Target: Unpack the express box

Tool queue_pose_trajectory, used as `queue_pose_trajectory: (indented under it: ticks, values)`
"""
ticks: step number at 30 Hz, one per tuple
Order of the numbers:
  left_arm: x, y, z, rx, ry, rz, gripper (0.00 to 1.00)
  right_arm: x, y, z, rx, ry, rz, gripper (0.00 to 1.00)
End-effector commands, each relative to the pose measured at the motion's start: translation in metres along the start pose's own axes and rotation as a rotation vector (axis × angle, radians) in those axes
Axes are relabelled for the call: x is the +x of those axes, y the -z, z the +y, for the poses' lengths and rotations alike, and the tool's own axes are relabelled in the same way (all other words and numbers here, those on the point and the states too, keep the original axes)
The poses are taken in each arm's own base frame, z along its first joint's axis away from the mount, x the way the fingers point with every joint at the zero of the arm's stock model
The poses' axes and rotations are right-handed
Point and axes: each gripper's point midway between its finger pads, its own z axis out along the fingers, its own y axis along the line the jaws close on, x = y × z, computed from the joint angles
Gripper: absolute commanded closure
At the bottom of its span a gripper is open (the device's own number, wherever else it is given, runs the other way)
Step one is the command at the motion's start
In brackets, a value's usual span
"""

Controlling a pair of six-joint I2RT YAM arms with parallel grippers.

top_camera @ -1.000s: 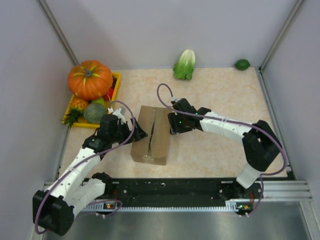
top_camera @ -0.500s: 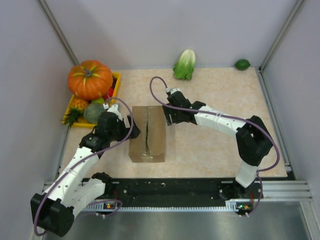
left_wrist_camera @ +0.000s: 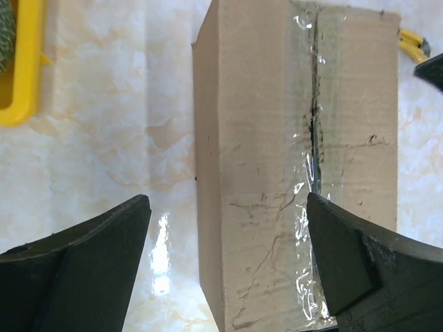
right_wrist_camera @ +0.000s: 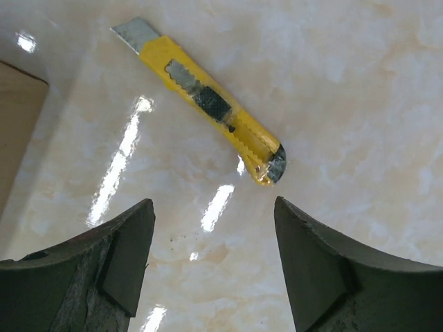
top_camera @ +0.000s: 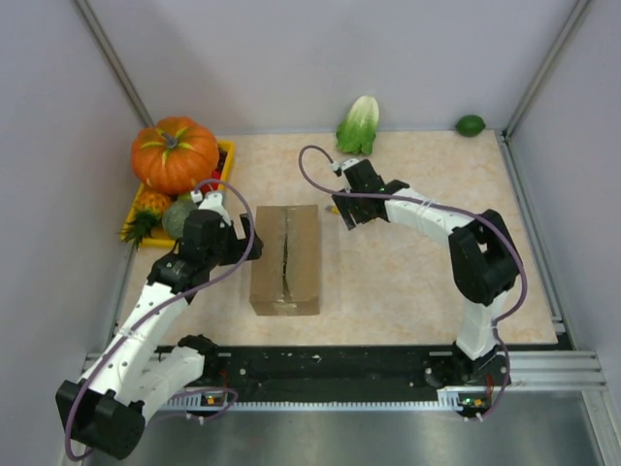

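the express box point(top_camera: 286, 260) is set left of the counter's point(top_camera: 408, 282) centre, seam apparently still taped. left pincer point(left_wrist_camera: 225, 207) and right pincer point(right_wrist_camera: 213, 207) are spread wide, empty; tape must be cut next.

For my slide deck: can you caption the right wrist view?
Open right gripper facing a yellow box cutter lying free on the table, blade out.

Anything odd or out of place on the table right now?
The knife lies loose on the table beside the box with its blade out. The box's seam is still taped, a dark gap showing under the tape.
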Motion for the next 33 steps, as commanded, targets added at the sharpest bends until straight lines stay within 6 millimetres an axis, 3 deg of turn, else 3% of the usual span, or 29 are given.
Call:
queue_pose_trajectory:
  ticks: [1,14,19,25,26,30,33]
  values:
    - [-0.029,0.007,-0.004,-0.008,-0.017,-0.069,0.01,-0.013,-0.019,0.001,-0.078,0.12,-0.011,0.31]
    - [-0.034,0.01,-0.007,0.002,-0.011,-0.076,0.01,-0.024,-0.066,-0.024,-0.151,0.091,0.001,0.31]
    - [-0.034,0.007,-0.007,-0.004,0.003,-0.066,0.01,-0.016,-0.07,-0.016,-0.269,0.018,0.03,0.31]
    - [-0.035,0.003,-0.012,0.018,0.01,-0.061,0.01,0.005,-0.071,-0.014,-0.277,0.001,0.091,0.33]
    - [-0.036,0.003,-0.012,0.018,0.01,-0.061,0.01,0.007,-0.071,-0.016,-0.267,-0.011,0.102,0.34]
    - [-0.036,-0.001,-0.012,0.014,0.004,-0.057,0.01,0.025,-0.076,-0.018,-0.231,-0.074,0.19,0.62]
    - [-0.038,-0.003,-0.014,0.019,0.003,-0.057,0.01,0.033,-0.074,-0.016,-0.221,-0.104,0.216,0.66]
